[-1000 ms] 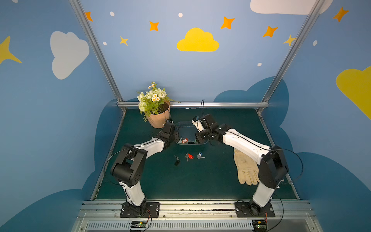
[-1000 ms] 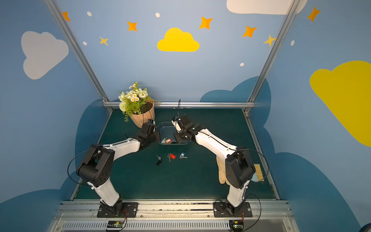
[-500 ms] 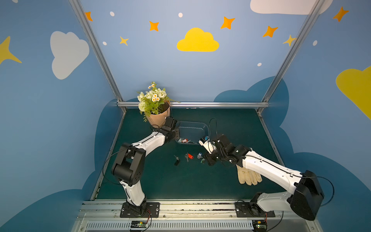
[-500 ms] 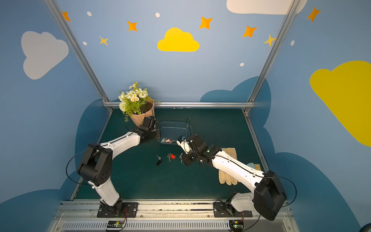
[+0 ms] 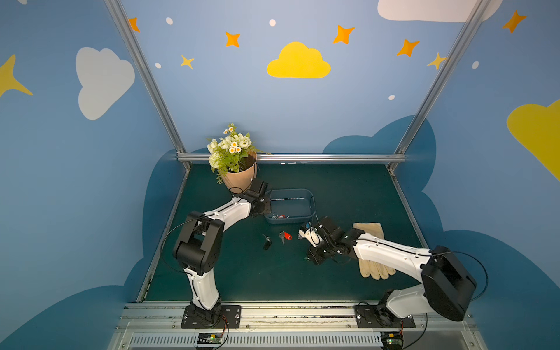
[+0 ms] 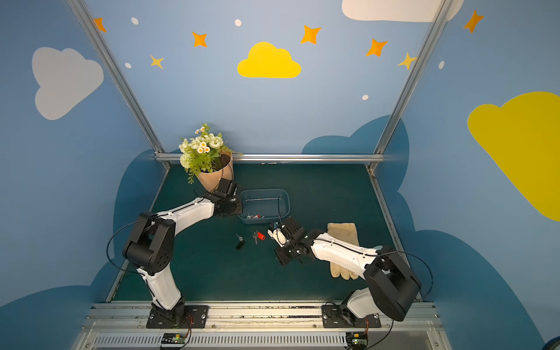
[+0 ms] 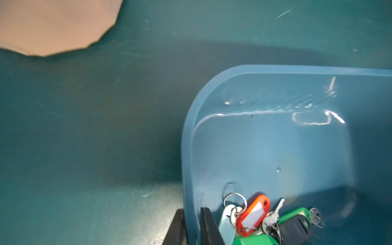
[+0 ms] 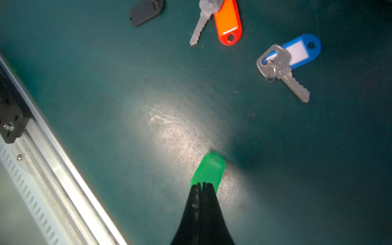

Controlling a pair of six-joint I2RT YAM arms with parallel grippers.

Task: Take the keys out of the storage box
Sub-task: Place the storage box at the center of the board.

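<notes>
The storage box (image 5: pixel 291 194), a shallow blue-grey tub, sits mid-table behind a row of loose keys. Several keys (image 7: pixel 254 214) with red, green, black and whitish tags lie heaped in its near left corner. My left gripper (image 7: pixel 192 224) straddles the box's left wall, one finger outside and one inside, closed against it. My right gripper (image 8: pixel 202 184) is shut on a key with a green tag (image 8: pixel 209 169), low over the mat in front of the box. On the mat lie a black fob key (image 5: pixel 266 242), a red-tagged key (image 5: pixel 285 235) and a blue-tagged key (image 8: pixel 297 53).
A peach flowerpot (image 5: pixel 239 178) with flowers stands just behind my left wrist. A cream glove (image 5: pixel 371 230) lies at the right, partly under my right forearm. The aluminium front rail (image 8: pixel 53 169) runs along the table's near edge.
My right arm has swung out of the box toward the front of the table, carrying the green-tagged key down to the mat. The left gripper has stayed at the box's left wall.
</notes>
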